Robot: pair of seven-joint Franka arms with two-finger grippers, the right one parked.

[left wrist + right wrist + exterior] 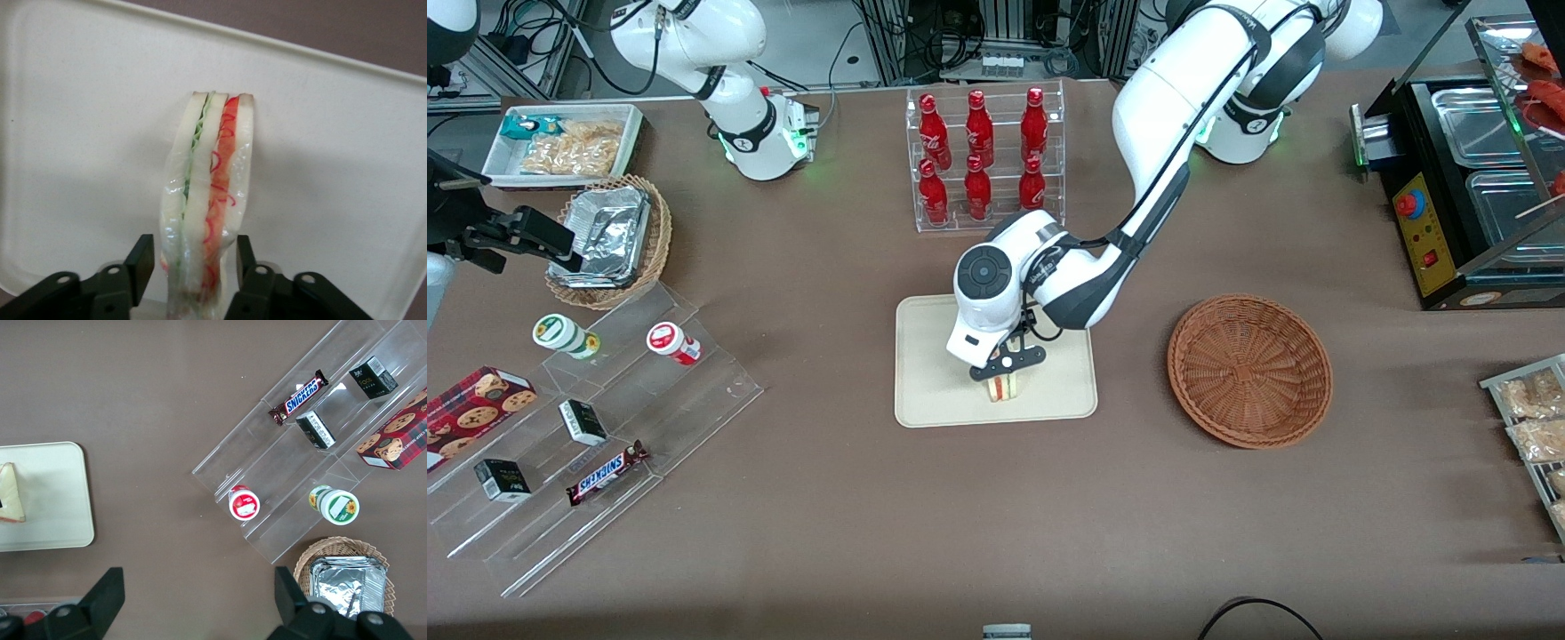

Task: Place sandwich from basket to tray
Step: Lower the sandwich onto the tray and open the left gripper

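Note:
The sandwich (pixel 1005 388) stands on its edge on the cream tray (pixel 934 373), near the tray's middle. It is a wrapped wedge of pale bread with green and red-orange layers (pixel 207 193). My left gripper (pixel 1007 366) is right above it, pointing down. In the left wrist view my gripper (pixel 193 250) straddles the sandwich, open, with a narrow gap between each finger pad (pixel 143 260) and the bread. The round reddish-brown basket (pixel 1249 369) lies beside the tray, toward the working arm's end, with nothing in it. The right wrist view also shows the sandwich (pixel 11 495) on the tray (pixel 57 500).
A clear rack of red bottles (pixel 983 156) stands farther from the front camera than the tray. A clear stepped shelf (pixel 596 418) with snacks and a tan basket holding a foil container (pixel 609 236) lie toward the parked arm's end. A black food warmer (pixel 1463 187) stands at the working arm's end.

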